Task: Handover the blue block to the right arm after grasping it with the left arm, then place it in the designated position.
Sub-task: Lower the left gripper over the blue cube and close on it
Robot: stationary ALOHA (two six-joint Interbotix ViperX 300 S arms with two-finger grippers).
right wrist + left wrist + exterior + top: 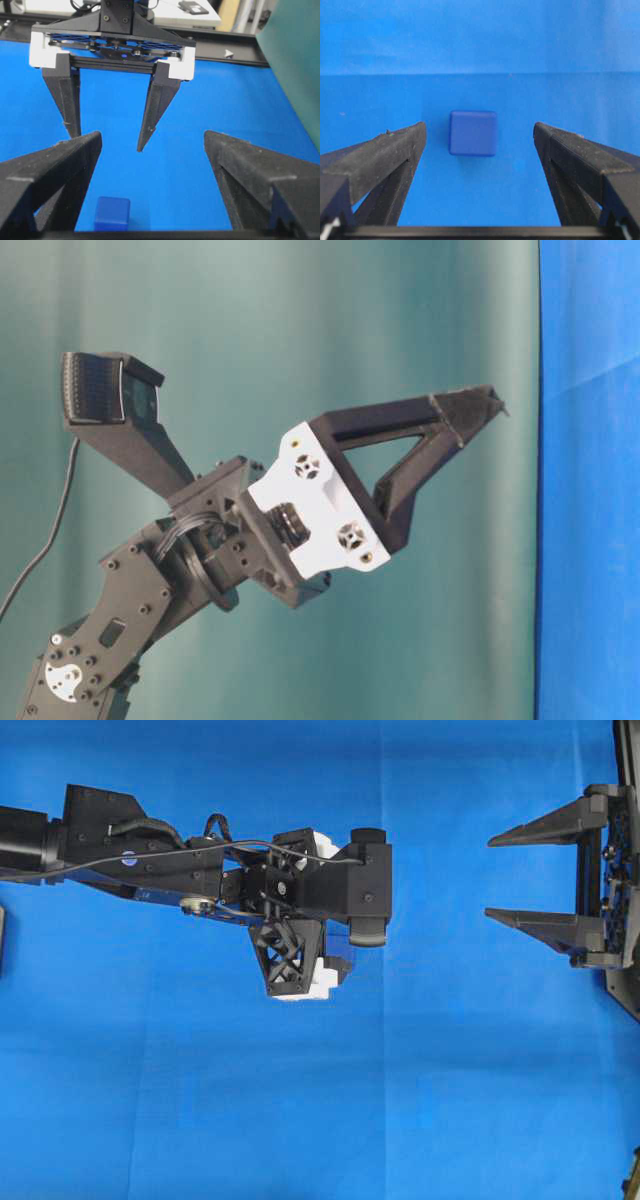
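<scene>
We saw the blue block lying on the blue cloth, centred between the spread fingers of the left gripper, which held nothing. We judged we should descend straight, then close evenly. The right gripper waited, jaws apart.

Blue block: alone on the blue tabletop, bare cloth on every side. Left hand: fingers spread wide, clear gap either side of the block. Right hand: fingers apart, well off to one side, open cloth between both hands.
</scene>
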